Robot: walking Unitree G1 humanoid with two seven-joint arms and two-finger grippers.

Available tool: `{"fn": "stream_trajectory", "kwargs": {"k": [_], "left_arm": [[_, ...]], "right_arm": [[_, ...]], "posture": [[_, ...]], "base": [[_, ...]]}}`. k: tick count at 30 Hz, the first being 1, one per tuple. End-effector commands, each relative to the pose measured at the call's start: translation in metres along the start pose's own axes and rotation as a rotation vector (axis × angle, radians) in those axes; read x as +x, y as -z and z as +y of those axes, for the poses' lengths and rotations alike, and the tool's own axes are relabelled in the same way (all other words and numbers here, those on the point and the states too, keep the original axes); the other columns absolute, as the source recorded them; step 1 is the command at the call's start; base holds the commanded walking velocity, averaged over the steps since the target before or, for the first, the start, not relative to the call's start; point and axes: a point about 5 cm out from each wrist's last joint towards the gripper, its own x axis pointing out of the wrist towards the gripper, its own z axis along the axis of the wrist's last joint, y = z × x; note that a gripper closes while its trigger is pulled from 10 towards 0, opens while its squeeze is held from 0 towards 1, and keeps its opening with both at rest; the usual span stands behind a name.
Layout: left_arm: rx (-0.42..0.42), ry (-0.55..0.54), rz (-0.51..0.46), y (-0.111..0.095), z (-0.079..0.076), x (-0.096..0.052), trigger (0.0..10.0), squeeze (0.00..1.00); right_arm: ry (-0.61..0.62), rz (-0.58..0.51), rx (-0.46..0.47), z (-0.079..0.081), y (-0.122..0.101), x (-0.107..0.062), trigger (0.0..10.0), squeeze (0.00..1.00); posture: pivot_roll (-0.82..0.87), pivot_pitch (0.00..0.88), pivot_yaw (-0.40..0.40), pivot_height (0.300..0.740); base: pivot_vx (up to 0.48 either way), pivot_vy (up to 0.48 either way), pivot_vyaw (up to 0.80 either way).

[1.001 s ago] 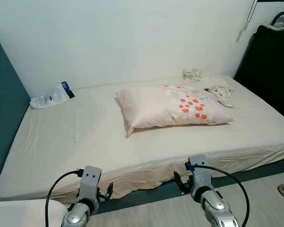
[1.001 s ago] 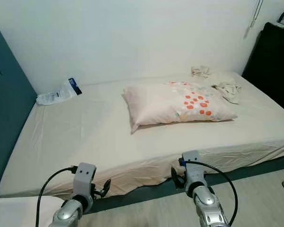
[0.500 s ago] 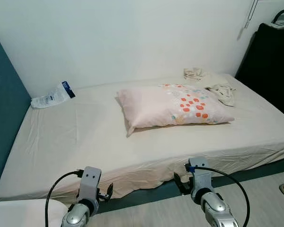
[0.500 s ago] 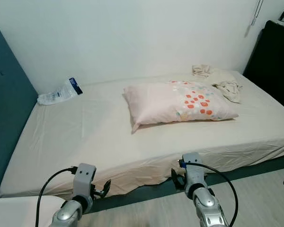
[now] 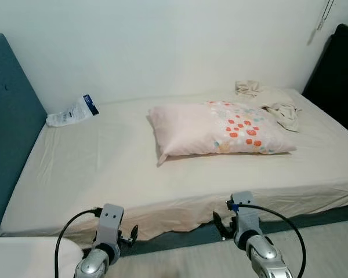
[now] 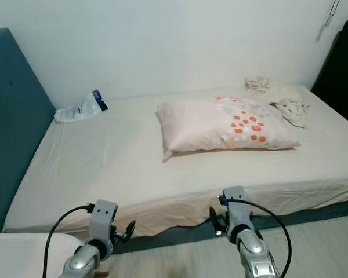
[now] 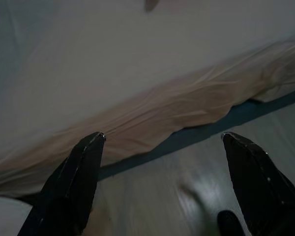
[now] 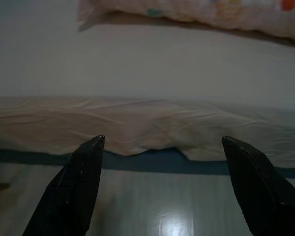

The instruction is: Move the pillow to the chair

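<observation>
A pale pink pillow (image 5: 217,130) with orange and teal dots lies flat on the bed (image 5: 104,168), a little right of its middle. Its near edge shows in the right wrist view as the pillow (image 8: 196,11). My two arms are held low before the bed's near edge. The left gripper (image 7: 160,140) is open over the floor beside the hanging sheet, nothing between its fingers. The right gripper (image 8: 162,140) is open too, facing the bed's side below the pillow.
A white and blue plastic packet (image 5: 72,111) lies at the bed's far left by the teal headboard (image 5: 8,121). Crumpled beige cloth (image 5: 267,98) sits at the far right corner. A black object (image 5: 339,69) stands right of the bed. Pale floor (image 5: 313,243) runs along the bed's near side.
The whole picture has shifted to the right, so the camera has turned left; more headboard shows. Pillow and both grippers stay as they were.
</observation>
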Motion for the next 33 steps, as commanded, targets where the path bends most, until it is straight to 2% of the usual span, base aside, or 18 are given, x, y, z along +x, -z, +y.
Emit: {"fn": "stream_trajectory", "kwargs": {"k": [1,33], "left_arm": [[0.008,-0.002,0.028,0.005,0.0023,-0.0025,10.0,0.0],[0.015,0.005,0.036,0.0047,0.0032,-0.0019,10.0,0.0]], "right_arm": [[-0.005,0.004,0.016,0.0031,0.0022,-0.0005,10.0,0.0],[0.0,0.005,0.029,0.0038,0.0019,-0.0003,10.0,0.0]], "posture": [[-0.14,0.048,0.037,0.711],[-0.14,0.057,0.046,0.711]], "base": [[0.0,-0.322,0.0],[0.0,-0.356,0.0]]}}
